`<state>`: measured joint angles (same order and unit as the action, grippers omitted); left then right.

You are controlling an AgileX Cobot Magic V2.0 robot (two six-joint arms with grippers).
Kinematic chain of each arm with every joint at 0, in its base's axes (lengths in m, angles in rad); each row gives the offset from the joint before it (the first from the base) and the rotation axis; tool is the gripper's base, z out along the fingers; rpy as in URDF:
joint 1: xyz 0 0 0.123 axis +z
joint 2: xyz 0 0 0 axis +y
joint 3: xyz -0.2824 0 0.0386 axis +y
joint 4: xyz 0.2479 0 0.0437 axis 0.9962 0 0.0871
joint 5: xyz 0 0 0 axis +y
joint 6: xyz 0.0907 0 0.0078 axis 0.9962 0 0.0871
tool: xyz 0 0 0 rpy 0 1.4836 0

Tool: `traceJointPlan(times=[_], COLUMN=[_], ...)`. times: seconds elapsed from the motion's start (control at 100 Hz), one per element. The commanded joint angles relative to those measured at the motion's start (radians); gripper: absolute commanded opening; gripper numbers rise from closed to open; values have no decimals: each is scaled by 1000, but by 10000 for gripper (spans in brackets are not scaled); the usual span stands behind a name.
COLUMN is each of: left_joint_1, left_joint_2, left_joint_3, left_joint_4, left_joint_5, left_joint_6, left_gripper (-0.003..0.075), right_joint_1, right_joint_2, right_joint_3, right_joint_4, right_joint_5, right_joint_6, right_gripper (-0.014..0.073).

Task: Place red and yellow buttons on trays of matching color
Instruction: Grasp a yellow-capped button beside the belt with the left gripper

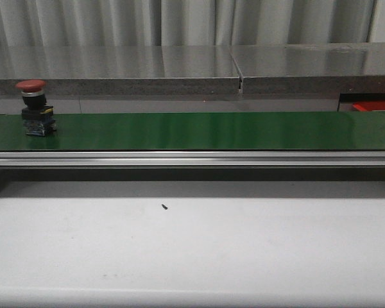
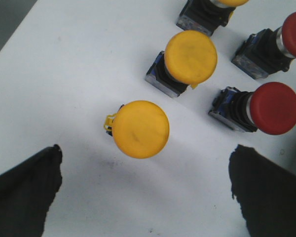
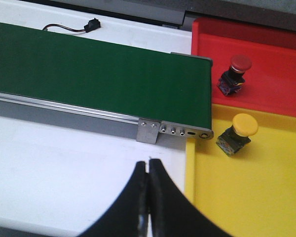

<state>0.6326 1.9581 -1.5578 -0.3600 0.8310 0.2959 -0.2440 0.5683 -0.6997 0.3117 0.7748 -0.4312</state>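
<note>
Right gripper (image 3: 148, 197) closed, empty — left gripper (image 2: 143, 197) wide open.

Green conveyor belt (image 1: 199, 131) carries a red-capped button (image 1: 33, 106) on a black-and-blue base; red tray (image 3: 266, 59) at twelve o'clock of yellow tray (image 3: 246, 192); yellow-capped button (image 2: 140, 129) on white table (image 2: 64, 89).

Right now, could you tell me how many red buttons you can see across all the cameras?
4. One stands at the left end of the green belt: red button. Two lie beside the yellow ones under the left wrist. One sits on the red tray. Others may be hidden.
</note>
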Motion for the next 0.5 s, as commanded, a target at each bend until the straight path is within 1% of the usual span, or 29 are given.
traceJointPlan(times=[0.0,0.24,0.38,0.49], left_joint_1=[-6,-24,-26,-26], left_joint_2=[-39,25,49,55], left_joint_3=[-30,-30,-30,-30], left_joint_4=[-25,-24,-22,-13], left_joint_5=[-49,-65,-101,-121], left_joint_6=[-2,-2,-2,-2], left_gripper=[639,639,638,602], right_joint_1=[4,4,4,4], right_joint_2=[0,0,0,0], right_joint_3=[-23,-23,-23,-23], right_joint_4=[10,10,10,10], right_joint_5=[-58,-58,-58,-58], right_joint_6=[-8,-8,-8,-8], right_gripper=[-69,-69,-69,-69])
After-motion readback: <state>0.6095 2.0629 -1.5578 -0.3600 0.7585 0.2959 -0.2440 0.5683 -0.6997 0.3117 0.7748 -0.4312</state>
